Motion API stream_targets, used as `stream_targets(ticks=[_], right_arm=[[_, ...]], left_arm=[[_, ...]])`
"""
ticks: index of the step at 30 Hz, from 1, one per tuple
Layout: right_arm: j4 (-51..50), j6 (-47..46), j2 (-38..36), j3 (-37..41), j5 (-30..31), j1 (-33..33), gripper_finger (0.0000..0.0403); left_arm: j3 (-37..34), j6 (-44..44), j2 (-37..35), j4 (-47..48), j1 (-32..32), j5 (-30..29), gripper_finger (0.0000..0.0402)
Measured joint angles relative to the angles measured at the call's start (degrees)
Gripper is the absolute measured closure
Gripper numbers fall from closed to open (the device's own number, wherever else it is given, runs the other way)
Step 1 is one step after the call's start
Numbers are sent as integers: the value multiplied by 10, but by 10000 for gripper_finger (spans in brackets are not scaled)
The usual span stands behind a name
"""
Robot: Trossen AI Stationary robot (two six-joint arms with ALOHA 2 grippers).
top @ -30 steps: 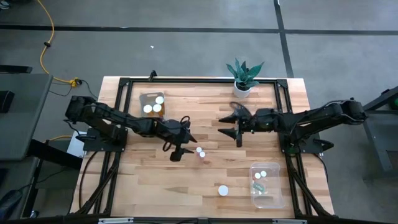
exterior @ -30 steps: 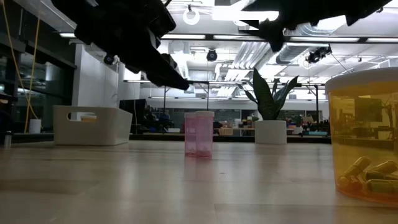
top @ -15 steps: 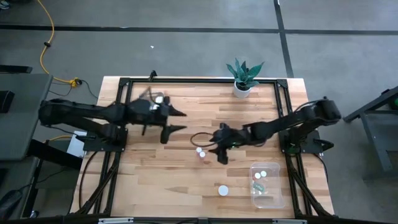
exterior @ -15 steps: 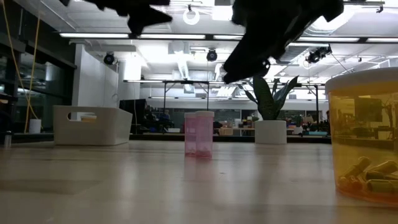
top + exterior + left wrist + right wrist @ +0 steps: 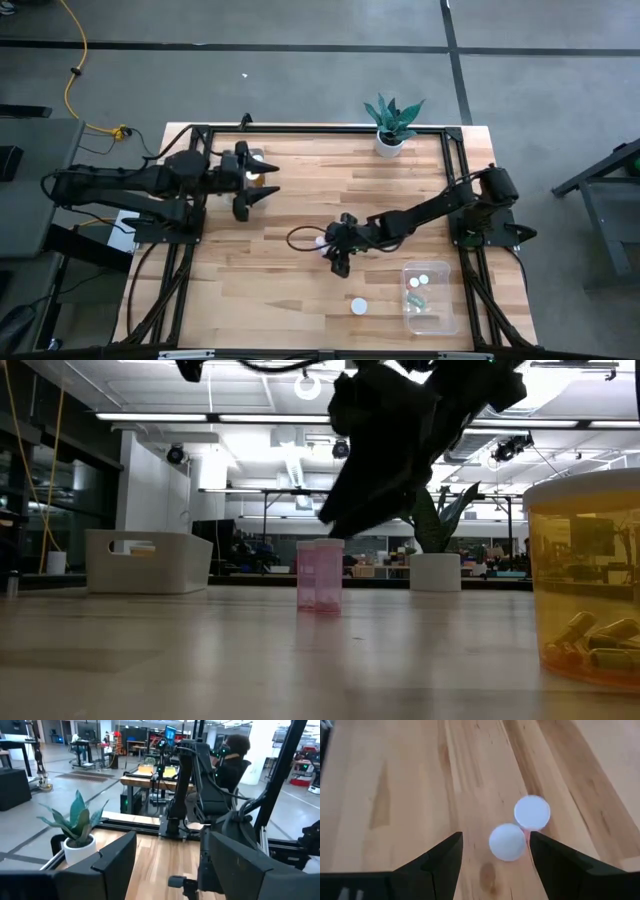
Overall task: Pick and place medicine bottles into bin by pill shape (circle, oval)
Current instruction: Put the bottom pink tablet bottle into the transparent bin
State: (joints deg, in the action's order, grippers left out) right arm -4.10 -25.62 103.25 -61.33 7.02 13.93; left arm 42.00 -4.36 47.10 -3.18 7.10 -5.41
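Note:
Two pink medicine bottles with white caps (image 5: 507,841) (image 5: 532,812) stand side by side on their bases at the table's middle (image 5: 320,575). My right gripper (image 5: 495,837) hovers open just above them, slanting down, its fingers to either side of the nearer cap without touching it; the high view shows it there too (image 5: 333,253). My left gripper (image 5: 266,181) is open and empty, held high and level beside the far-left bin (image 5: 247,158). Another bottle, orange with oval pills (image 5: 585,580), stands near the front edge (image 5: 358,306).
A clear bin (image 5: 428,296) at the near right holds a few bottles. The far-left bin also holds bottles. A potted plant (image 5: 390,125) stands at the far edge. Bare wood lies between the pink bottles and both bins. A person sits beyond the table (image 5: 232,757).
My left gripper has drawn back from the pink bottles toward the table's far left, rising and levelling out, still open and empty. My right gripper has swung from the far middle toward the near side and down over the two pink bottles, tipping downward, still open. The bottles have not moved.

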Motion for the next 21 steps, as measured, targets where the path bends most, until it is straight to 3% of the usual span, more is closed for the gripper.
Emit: stream_targets(ticks=[13, 21], right_arm=[[-13, -9, 35, -13, 48, 0, 184], [-14, -10, 35, -13, 48, 0, 250]], left_arm=[[0, -1, -1, 51, 0, 2, 163], [0, 0, -1, 51, 0, 2, 163]])
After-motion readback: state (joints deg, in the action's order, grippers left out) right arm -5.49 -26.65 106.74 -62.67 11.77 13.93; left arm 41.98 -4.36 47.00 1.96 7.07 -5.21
